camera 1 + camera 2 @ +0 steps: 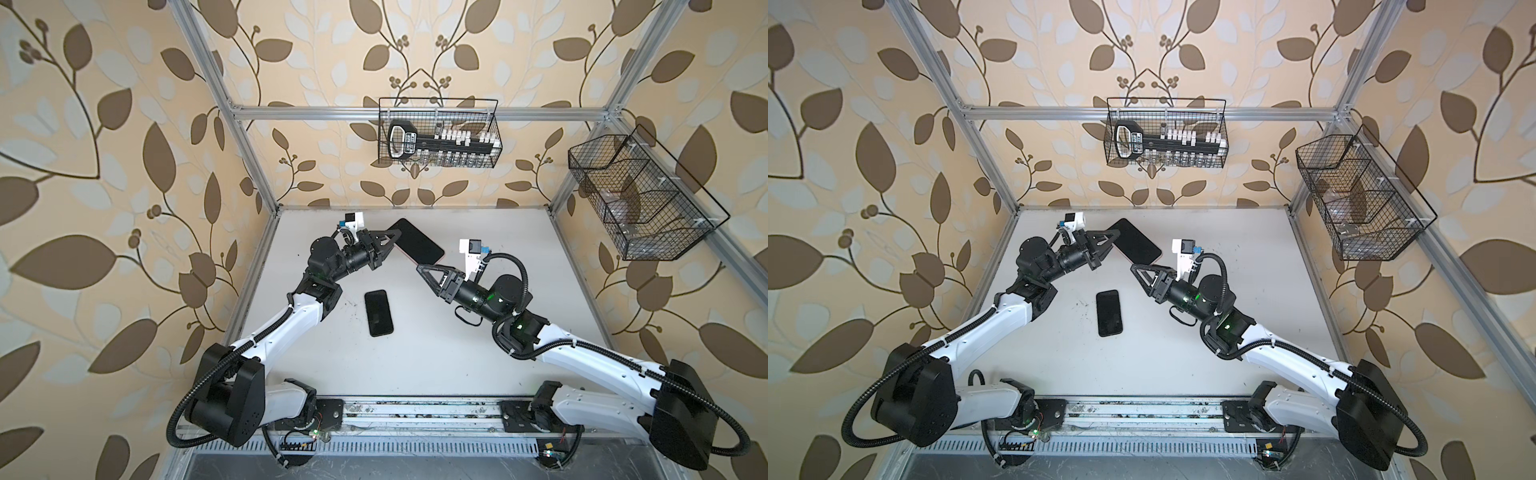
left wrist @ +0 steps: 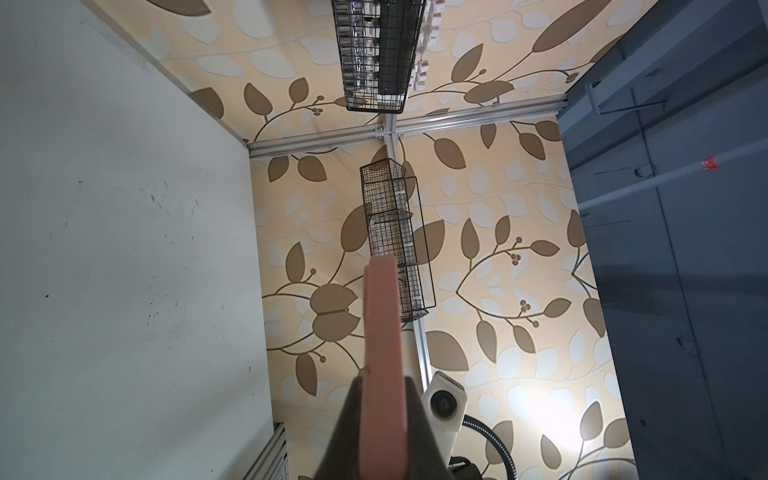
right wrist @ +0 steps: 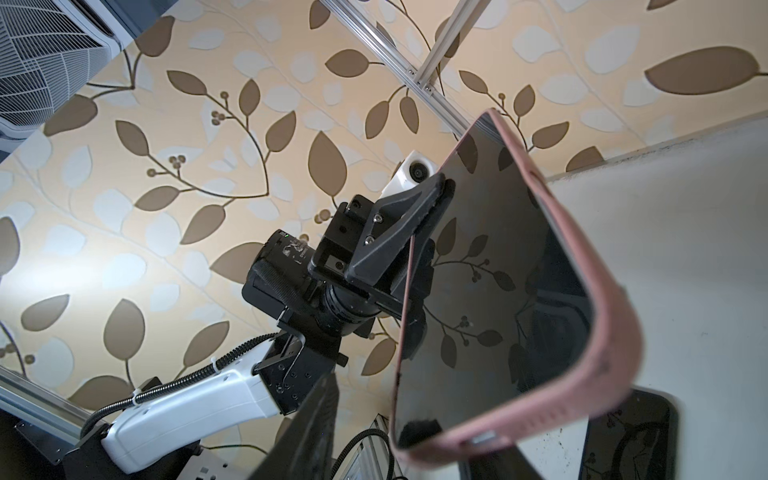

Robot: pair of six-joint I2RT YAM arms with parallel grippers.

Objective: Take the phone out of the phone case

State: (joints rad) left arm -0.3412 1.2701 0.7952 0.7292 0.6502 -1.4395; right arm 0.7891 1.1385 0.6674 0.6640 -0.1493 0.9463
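A phone with a dark glossy screen sits in a pink phone case and is held tilted in the air above the far part of the table, seen in both top views. My left gripper is shut on the case's far left end; its fingers pinch the pink edge. My right gripper is at the case's near right corner, open. Its jaws stand on either side of that corner, and one finger is clearly apart from the case.
A second black phone lies flat on the white table between the arms. A wire basket with tools hangs on the back wall, and another wire basket hangs on the right wall.
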